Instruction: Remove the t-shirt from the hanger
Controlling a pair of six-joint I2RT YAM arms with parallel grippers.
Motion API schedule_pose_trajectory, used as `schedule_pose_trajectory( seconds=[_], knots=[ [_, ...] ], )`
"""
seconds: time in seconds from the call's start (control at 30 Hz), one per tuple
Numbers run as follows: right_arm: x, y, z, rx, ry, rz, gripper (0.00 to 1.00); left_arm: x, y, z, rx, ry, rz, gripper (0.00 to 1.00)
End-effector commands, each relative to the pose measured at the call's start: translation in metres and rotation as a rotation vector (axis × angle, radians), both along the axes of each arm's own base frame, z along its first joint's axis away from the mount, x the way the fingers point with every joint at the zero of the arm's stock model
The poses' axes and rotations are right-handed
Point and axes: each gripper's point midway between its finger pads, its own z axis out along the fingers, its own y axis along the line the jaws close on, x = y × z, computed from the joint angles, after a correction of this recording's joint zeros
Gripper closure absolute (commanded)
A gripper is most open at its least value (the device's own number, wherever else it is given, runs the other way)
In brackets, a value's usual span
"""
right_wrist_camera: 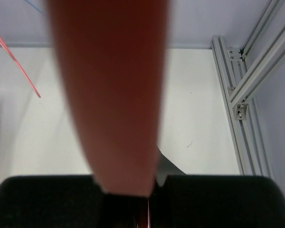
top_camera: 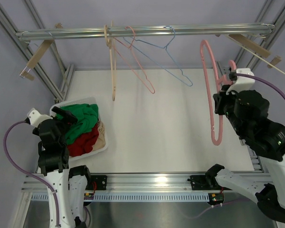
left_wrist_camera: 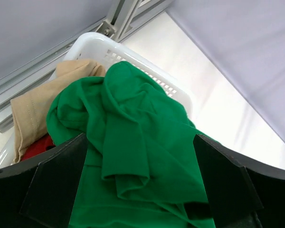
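Robot arms rose from the bottom edge of the overhead frame onto a white table (top_camera: 171, 118). At lower left, the left gripper (top_camera: 67, 118) hovered over a white basket (left_wrist_camera: 92, 45), its jaws spread wide and holding nothing. In the left wrist view its two dark fingers (left_wrist_camera: 57, 190) stood far apart at the bottom of the frame, with the green t-shirt (left_wrist_camera: 142, 142) crumpled between and beyond them. The t-shirt lay off the hanger, heaped on top of the basket's contents, over a red garment (top_camera: 80, 142) and a beige garment (left_wrist_camera: 33, 109).

At mid right, the right gripper (top_camera: 222, 100) had its jaws closed narrow on a bare pink hanger (top_camera: 207, 90), which stood nearly upright above the table. In the right wrist view the hanger filled the centre as a blurred pink bar.

Judged from its folds, the t-shirt would handle as soft, light and limp. It would sag and bunch rather than keep a shape, and it was not fragile. The best hold looked like a pinch on a raised fold at the top of the heap, clear of the garments beneath.

Along the top of the frame, a metal rail (top_camera: 142, 32) carried a wooden hanger (top_camera: 112, 71), a pink wire hanger (top_camera: 141, 71) and a blue wire hanger (top_camera: 186, 81), all bare.

No brand, label or writing could be read anywhere.
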Motion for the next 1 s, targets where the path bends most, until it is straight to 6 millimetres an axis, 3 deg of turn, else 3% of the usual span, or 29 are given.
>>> schedule_pose_trajectory(
  seconds=[0.0,0.2,0.33,0.47,0.5,0.57,0.67,0.7,0.77,0.97],
  knots=[
    [0.025,0.006,-0.008,-0.169,0.046,-0.005,1.00,-0.001,-0.002,0.025,0.007,-0.066,0.007,0.01],
    [0.066,0.020,0.009,-0.159,0.052,0.025,1.00,-0.015,-0.010,0.070,0.160,-0.121,-0.042,0.01],
    [0.092,0.021,0.008,-0.153,0.075,0.004,1.00,-0.027,-0.012,0.075,0.179,-0.136,-0.050,0.01],
    [0.118,0.034,-0.006,-0.154,0.123,0.055,1.00,-0.026,-0.024,0.075,0.164,-0.150,-0.118,0.01],
    [0.119,0.032,-0.002,-0.156,0.120,0.050,1.00,-0.027,-0.030,0.079,0.162,-0.162,-0.151,0.01],
    [0.125,0.035,-0.001,-0.156,0.116,0.061,1.00,-0.030,-0.045,0.097,0.167,-0.213,-0.233,0.01],
    [0.134,0.041,0.010,-0.114,0.086,0.105,1.00,-0.031,-0.094,0.124,0.159,-0.299,-0.512,0.01],
    [0.134,0.041,0.019,-0.100,0.066,0.111,1.00,-0.036,-0.125,0.131,0.144,-0.337,-0.691,0.01],
    [0.140,0.048,0.021,-0.085,0.064,0.144,1.00,-0.047,-0.165,0.128,0.116,-0.336,-0.947,0.01],
    [0.167,0.051,0.032,-0.064,0.053,0.158,1.00,-0.075,-0.209,0.094,0.071,-0.294,-1.271,0.01]
  ],
)
